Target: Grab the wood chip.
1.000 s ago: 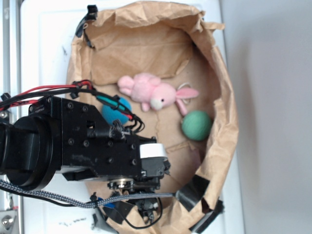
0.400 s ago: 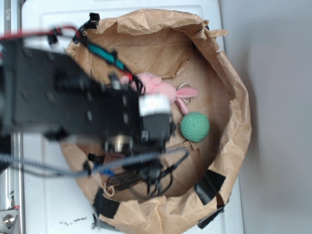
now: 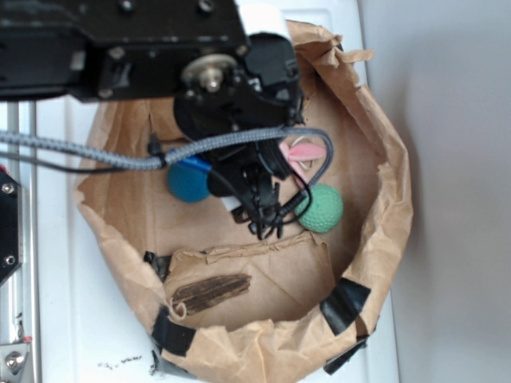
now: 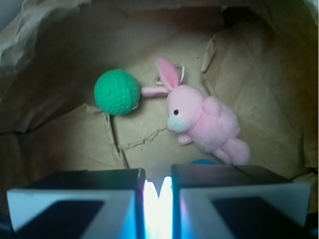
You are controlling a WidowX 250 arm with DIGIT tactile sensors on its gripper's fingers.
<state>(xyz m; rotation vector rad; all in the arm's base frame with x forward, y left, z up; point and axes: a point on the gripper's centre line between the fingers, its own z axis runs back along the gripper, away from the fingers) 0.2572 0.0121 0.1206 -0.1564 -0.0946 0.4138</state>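
The wood chip (image 3: 211, 291), a dark brown streaky sliver, lies flat on a paper flap at the near side of the brown paper bag (image 3: 375, 239). My gripper (image 3: 257, 206) hangs above the bag's middle, well clear of the chip and nearer the balls, partly masked by cables. In the wrist view the gripper (image 4: 158, 199) has its jaws drawn close together, with only a thin bright slit and nothing between them. The chip is out of the wrist view.
A green ball (image 3: 322, 209) (image 4: 117, 92), a blue ball (image 3: 189, 182) and a pink plush bunny (image 4: 204, 117) lie on the bag's floor. Black tape patches (image 3: 345, 306) hold the bag's rim. The bag's crumpled walls stand up all around.
The arm has swung from the near side of the bag to its far side and risen. The wood chip, covered by the arm before, now shows lying on the flap.
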